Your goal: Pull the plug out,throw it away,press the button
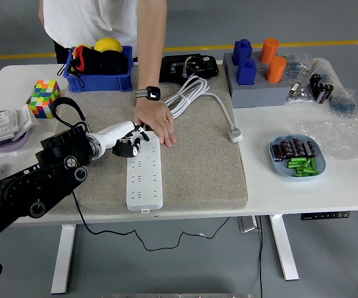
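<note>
On the tabletop lies a grey mat bearing our white power strip, steadied at its far end by a person's hand. Our left robot hand curls onto that end. The freed plug seems light and rigid; grip its body. Blue bin holds dark items; blue dish, batteries.

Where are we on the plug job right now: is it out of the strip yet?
Nothing looks finished. The left hand is curled over the top end of the white power strip, seemingly gripping a black plug there; whether it has come free I cannot tell. A person's hand presses down on the strip's far end. Discarding the plug and pressing the button are still to do. The right arm is out of view.
</note>
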Robot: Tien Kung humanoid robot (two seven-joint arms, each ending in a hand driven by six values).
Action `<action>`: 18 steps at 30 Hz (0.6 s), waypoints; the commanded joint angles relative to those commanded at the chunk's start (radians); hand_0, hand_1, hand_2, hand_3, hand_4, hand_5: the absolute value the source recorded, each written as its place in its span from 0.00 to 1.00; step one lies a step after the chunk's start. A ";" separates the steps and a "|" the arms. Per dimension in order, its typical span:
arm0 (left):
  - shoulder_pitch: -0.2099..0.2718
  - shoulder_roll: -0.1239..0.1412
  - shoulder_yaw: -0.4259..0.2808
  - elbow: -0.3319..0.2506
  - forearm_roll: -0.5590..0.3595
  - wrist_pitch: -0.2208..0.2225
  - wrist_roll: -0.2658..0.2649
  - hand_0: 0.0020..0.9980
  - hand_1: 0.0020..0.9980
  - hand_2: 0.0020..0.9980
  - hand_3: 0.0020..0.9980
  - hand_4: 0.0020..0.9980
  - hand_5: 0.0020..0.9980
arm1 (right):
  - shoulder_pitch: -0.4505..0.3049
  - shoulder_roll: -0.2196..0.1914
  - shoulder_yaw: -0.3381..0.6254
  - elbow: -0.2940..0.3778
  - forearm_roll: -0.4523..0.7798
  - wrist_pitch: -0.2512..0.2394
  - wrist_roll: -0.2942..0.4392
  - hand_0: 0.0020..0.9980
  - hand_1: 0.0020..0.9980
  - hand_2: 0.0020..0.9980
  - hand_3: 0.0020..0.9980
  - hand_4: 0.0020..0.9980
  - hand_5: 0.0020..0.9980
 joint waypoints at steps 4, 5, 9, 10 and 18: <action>0.001 -0.001 -0.011 0.002 0.010 0.004 0.002 0.01 0.02 0.11 0.70 0.08 0.00 | -0.001 0.000 0.002 0.000 -0.001 0.000 0.000 0.73 0.68 0.66 0.64 0.74 0.58; 0.002 -0.001 -0.014 0.001 0.010 0.004 0.002 0.01 0.02 0.11 0.70 0.08 0.00 | -0.001 0.000 0.002 0.000 -0.001 0.000 0.000 0.73 0.68 0.66 0.64 0.74 0.58; 0.000 -0.002 -0.009 0.017 0.012 -0.001 0.008 0.01 0.02 0.11 0.70 0.08 0.00 | -0.001 0.002 0.005 -0.001 -0.002 0.000 0.000 0.73 0.68 0.66 0.64 0.74 0.58; 0.001 -0.001 -0.007 0.021 0.012 -0.002 0.009 0.01 0.02 0.11 0.69 0.08 0.00 | 0.000 0.003 0.006 -0.001 -0.002 0.000 0.000 0.73 0.68 0.66 0.64 0.74 0.58; 0.007 0.002 0.010 0.028 0.011 -0.010 0.016 0.01 0.02 0.11 0.69 0.08 0.00 | 0.000 0.003 0.010 -0.001 -0.004 -0.001 0.000 0.73 0.68 0.66 0.64 0.74 0.58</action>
